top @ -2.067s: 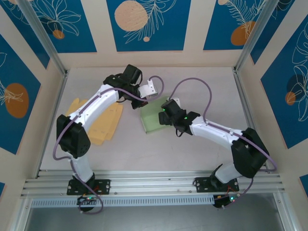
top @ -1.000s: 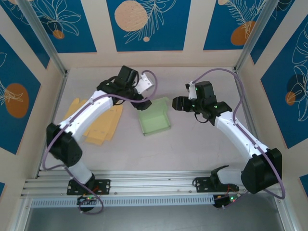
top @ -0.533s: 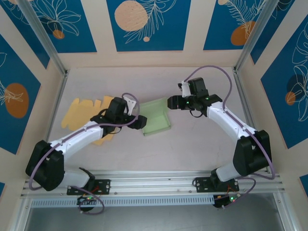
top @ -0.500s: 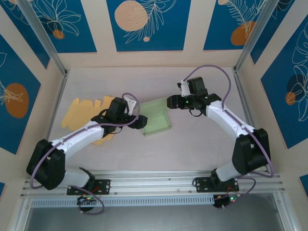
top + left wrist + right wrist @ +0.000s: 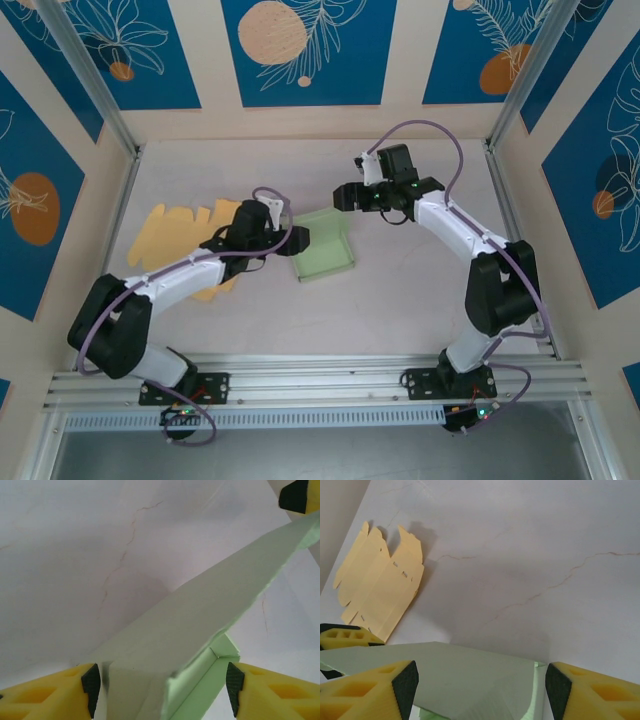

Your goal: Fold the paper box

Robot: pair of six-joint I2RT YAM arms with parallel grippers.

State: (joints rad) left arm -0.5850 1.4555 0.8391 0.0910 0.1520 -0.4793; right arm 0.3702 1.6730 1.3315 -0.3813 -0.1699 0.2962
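Observation:
The light green paper box [image 5: 322, 248] lies half-formed in the middle of the table, with one flap standing up along its far right edge. My left gripper [image 5: 297, 238] is raised above the table at the box's left side. In the left wrist view it [image 5: 162, 687] is open, its pads [image 5: 91, 687] straddling the box's [image 5: 200, 615] near end with a thin gap on each side. My right gripper [image 5: 345, 197] hovers at the box's far right corner. Its jaws [image 5: 480, 687] stand open over the raised green flap [image 5: 465, 675], holding nothing.
Flat yellow cardboard blanks [image 5: 180, 238] lie on the table to the left of the box, also seen as yellow blanks [image 5: 380, 587] from the right wrist. Walls and metal posts ring the table. The rail [image 5: 320, 385] with both arm bases runs along the near edge.
My left gripper has stayed at the box's left side and opened its jaws. My right gripper has slid left and a little farther back, up to the box's far corner.

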